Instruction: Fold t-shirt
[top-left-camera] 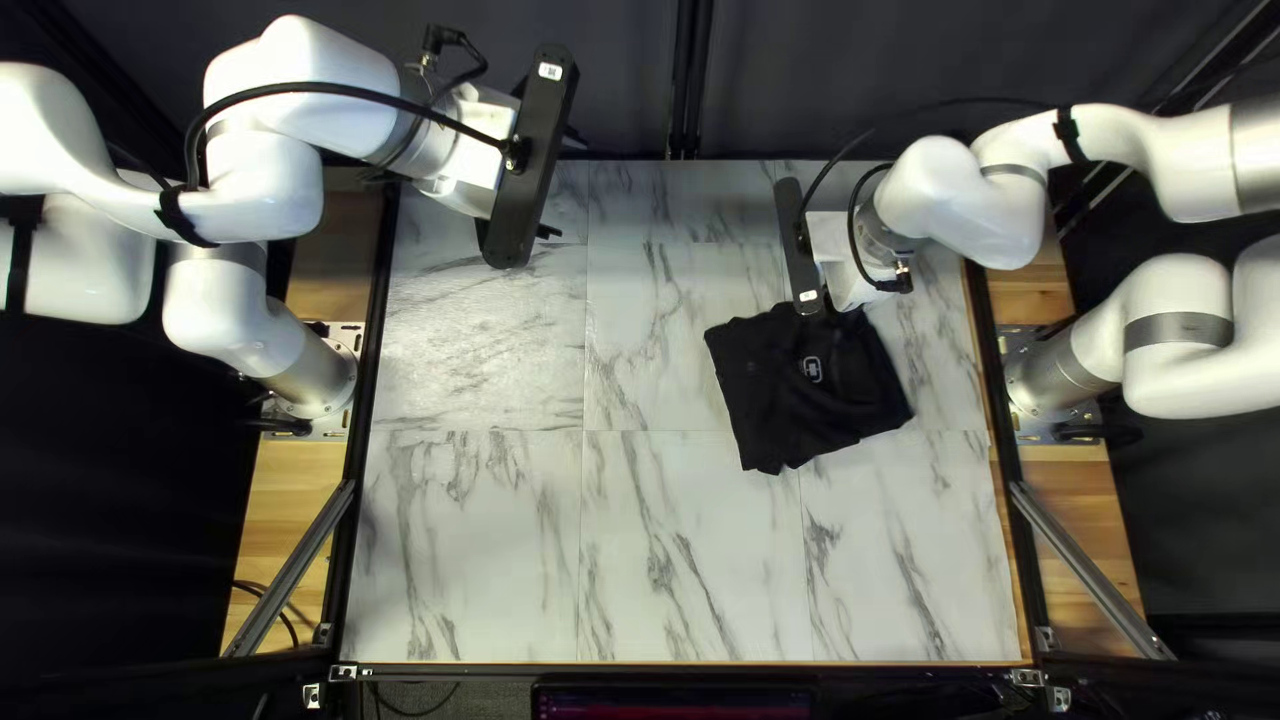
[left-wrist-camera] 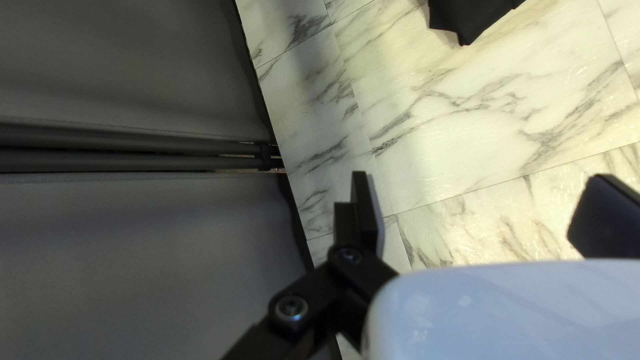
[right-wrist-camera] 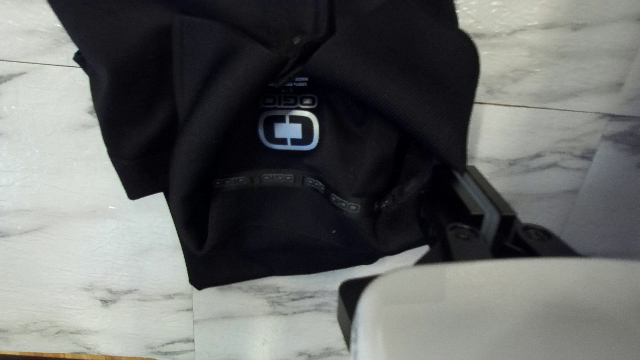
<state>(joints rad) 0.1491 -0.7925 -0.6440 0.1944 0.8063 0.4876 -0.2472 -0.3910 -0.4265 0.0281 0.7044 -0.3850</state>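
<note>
Pinching the black collared shirt point(top-left-camera: 780, 407) over there, right of the frame's centre, the right gripper point(right-wrist-camera: 467, 172) might drag its folds askew by tugging one edge alone; upper left, the left gripper point(left-wrist-camera: 480, 179) gapes.

Table point(top-left-camera: 467, 560) bright, soft glare at left of top left view; curtain point(top-left-camera: 827, 80) dim, shirt point(top-left-camera: 774, 400) deep-shaded.

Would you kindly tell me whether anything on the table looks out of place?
The partly folded black shirt lies askew to the tile seams, its near edge is uneven, and its collar looks rumpled. I see no spill or damage.
</note>
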